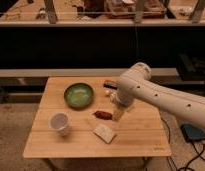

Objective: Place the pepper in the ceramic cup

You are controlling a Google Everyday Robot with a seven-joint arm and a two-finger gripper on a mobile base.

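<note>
Pre-grasp, as judged: your gripper [118,114], open, hovered just beside the small dark-red glossy pepper [101,115]; next you needed a grasp, then the small white ceramic cup [59,123].

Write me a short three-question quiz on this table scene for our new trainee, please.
1. True or false: the pepper already lies in the cup.
2. Which lies nearest the gripper? A) the pepper B) the cup C) the bowl
3. Fill in: just in front of the pepper lies a beige ____.

Key
1. False: it lies on the table, apart from the cup.
2. A: the gripper hangs right beside the pepper, on its right in the picture.
3. block
</note>
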